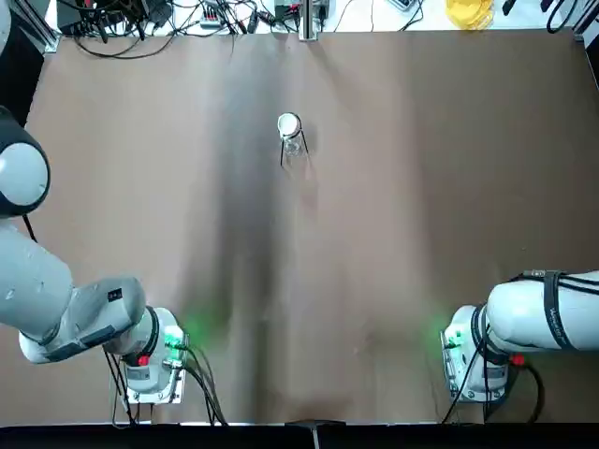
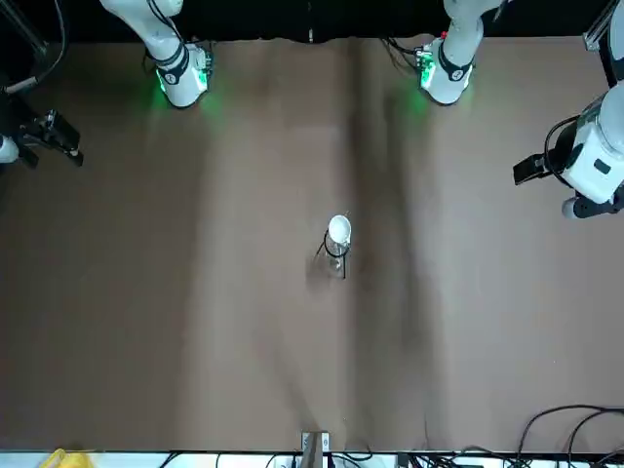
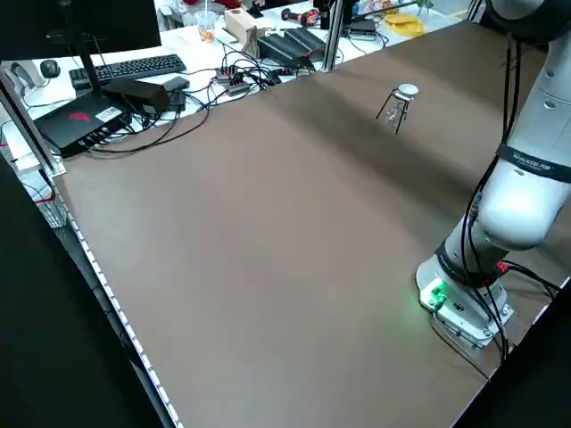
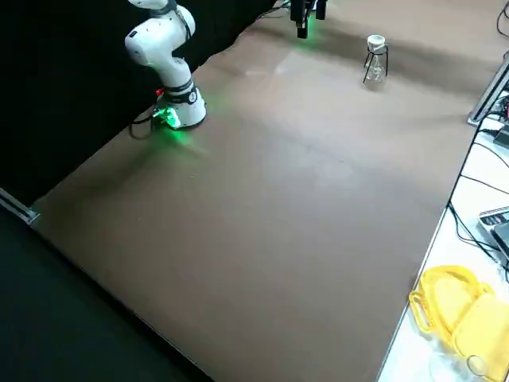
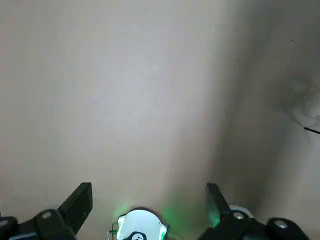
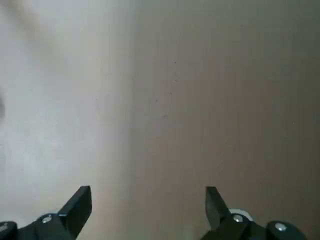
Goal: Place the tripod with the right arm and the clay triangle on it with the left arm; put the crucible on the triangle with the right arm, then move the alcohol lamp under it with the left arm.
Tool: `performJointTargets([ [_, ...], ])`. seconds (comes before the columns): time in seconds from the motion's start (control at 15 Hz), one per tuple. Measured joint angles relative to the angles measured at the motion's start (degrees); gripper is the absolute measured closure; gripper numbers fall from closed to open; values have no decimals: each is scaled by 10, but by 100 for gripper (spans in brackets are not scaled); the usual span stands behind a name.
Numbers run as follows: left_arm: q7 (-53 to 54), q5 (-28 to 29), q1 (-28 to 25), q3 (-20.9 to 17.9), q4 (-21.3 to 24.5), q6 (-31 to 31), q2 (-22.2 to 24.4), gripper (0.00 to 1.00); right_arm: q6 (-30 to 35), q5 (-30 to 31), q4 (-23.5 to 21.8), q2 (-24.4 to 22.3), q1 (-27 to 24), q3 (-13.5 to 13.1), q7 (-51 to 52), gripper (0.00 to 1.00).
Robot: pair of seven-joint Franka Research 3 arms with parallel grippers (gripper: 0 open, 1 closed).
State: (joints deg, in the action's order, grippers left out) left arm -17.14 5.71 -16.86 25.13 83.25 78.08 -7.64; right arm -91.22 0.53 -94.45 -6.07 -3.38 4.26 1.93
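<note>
Toward the far middle of the table [image 1: 421, 234] stands the tripod [image 1: 292, 150], the crucible [image 1: 289, 124] on top and the alcohol lamp [image 4: 374, 70] beneath. Both grippers, left [image 5: 148, 197] and right [image 6: 148, 199], hang over bare tabletop well away, fingers spread apart.

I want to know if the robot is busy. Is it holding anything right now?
No. The left hand and the right hand are both open and empty, far from the thin black wire tripod with the small round white crucible on top.
</note>
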Motion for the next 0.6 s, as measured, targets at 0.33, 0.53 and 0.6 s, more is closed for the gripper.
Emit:
performJointTargets([
  [0.33, 12, 0, 105, -105, 0, 3, 3, 0, 0, 0, 0, 0, 0, 0, 0, 0],
  [0.53, 69, -1, 170, -167, 1, 7, 4, 0, 0, 0, 0, 0, 0, 0, 0, 0],
  [0.6, 76, -2, 179, -174, 1, 7, 4, 0, 0, 0, 0, 0, 0, 0, 0, 0],
])
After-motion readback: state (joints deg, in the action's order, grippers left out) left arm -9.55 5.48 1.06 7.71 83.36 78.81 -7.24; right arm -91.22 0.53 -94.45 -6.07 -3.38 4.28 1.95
